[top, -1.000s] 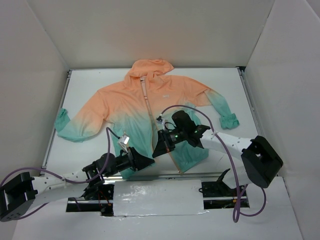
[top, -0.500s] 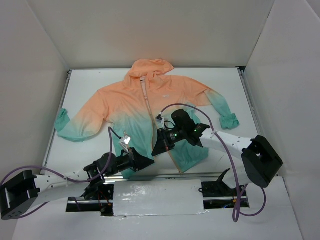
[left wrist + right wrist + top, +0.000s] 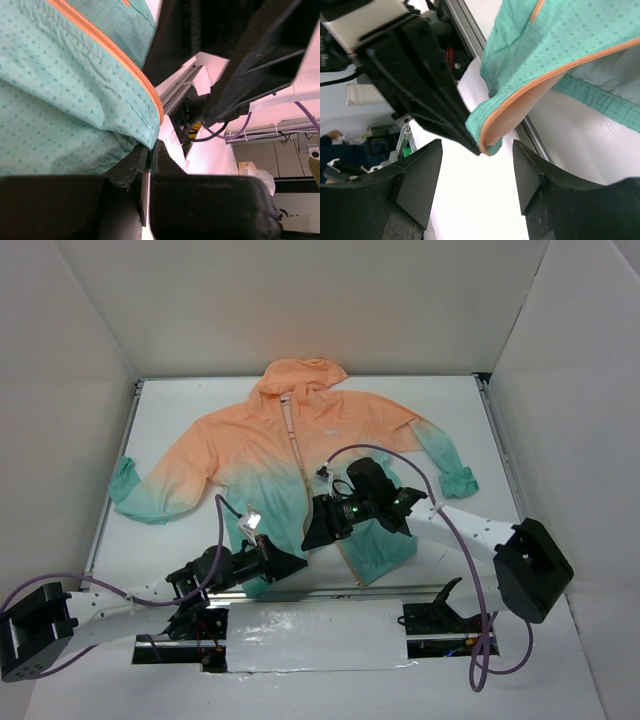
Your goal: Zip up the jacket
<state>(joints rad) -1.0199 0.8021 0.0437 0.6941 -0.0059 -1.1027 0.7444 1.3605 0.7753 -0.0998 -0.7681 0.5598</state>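
The jacket [image 3: 300, 440] lies flat on the white table, peach hood at the far end and teal hem toward me, its orange front zipper [image 3: 292, 435] joined higher up and apart at the hem. My left gripper [image 3: 297, 563] is shut on the teal hem corner [image 3: 145, 136] beside the orange zipper teeth [image 3: 115, 55], with the fabric pinched at the fingertips [image 3: 159, 150]. My right gripper [image 3: 308, 538] hovers just above that spot, open. In the right wrist view the hem corner [image 3: 487, 132] hangs between its spread fingers [image 3: 420, 170], untouched, while the left arm's black finger [image 3: 435, 105] holds it.
A metal rail [image 3: 330, 592] runs along the table's near edge, with a white cover plate [image 3: 315, 635] in front of it. Purple cables [image 3: 380, 455] loop over both arms. White walls [image 3: 80, 390] enclose the table on three sides.
My right gripper has opened and let go of the jacket near the hem. My left gripper has closed on the hem corner. Both arms have barely shifted.
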